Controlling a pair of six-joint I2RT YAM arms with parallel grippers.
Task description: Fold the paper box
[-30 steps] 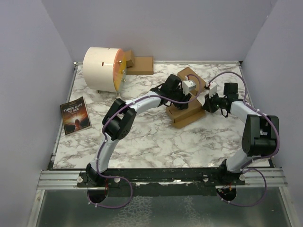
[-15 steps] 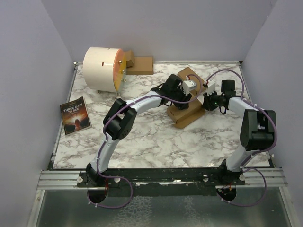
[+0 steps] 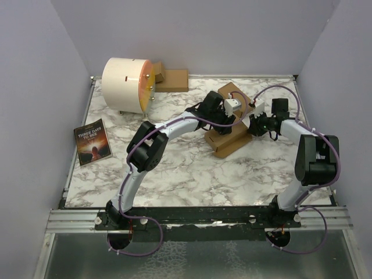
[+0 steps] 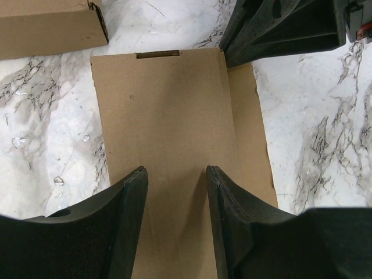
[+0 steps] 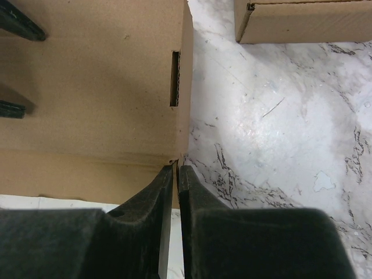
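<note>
Top view: the paper box (image 3: 224, 141) lies on the bench (image 3: 192, 174) at centre right, its long axis diagonal. The left gripper (image 3: 232, 110) is over its middle and the right gripper (image 3: 254, 120) at its right edge.

Left wrist view: the fingers stand apart above plain brown card running up the frame.

Right wrist view: the fingers are almost together at the panel's lower right corner; a pinch cannot be confirmed.

Top camera high behind; wrist cameras close, sharing paper box (image 4: 168, 116)
</note>
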